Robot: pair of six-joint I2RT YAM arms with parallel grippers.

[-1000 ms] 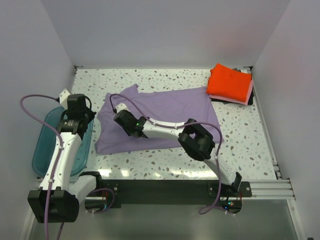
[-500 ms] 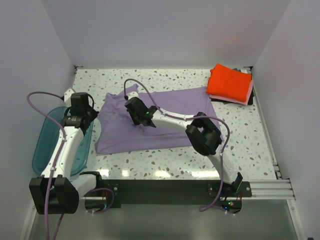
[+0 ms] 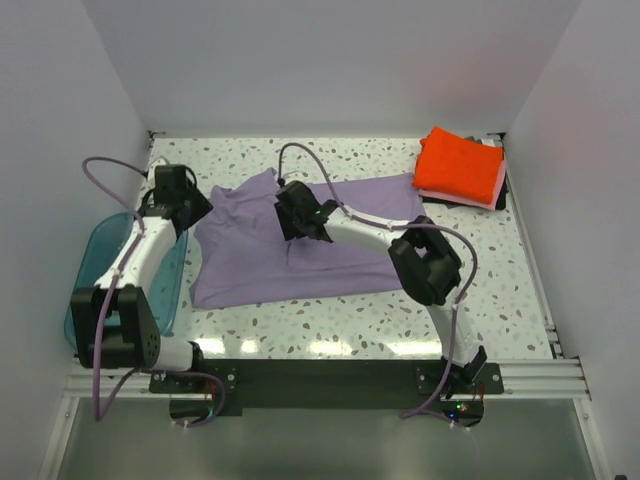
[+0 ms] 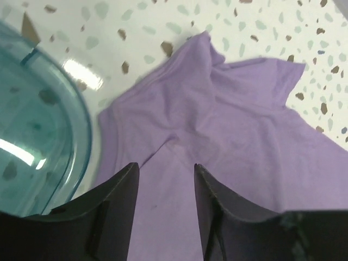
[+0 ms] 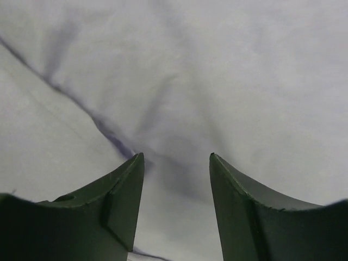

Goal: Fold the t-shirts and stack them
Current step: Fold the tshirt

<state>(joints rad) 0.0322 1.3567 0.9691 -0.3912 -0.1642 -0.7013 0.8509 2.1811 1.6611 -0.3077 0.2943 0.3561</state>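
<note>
The lavender t-shirt (image 3: 250, 270) lies spread and creased on the speckled table. My left gripper (image 3: 190, 207) hovers over its left sleeve end, open, with only cloth showing below the gap (image 4: 166, 166). Over the shirt's upper middle my right gripper (image 3: 300, 222) is also open, and wrinkled lavender cloth (image 5: 217, 81) fills its view under the fingers (image 5: 176, 155). A folded orange-red t-shirt (image 3: 458, 165) tops a small stack at the back right, with pink and dark tees (image 3: 497, 195) under it.
A teal translucent tub (image 3: 95, 280) sits at the table's left edge, beside the left arm, and its rim (image 4: 81, 125) shows in the left wrist view. White walls close the table on three sides. A black rail (image 3: 320, 380) runs along the near edge.
Both arms swung toward the far side over the lavender shirt. Both grippers went from shut to open.
</note>
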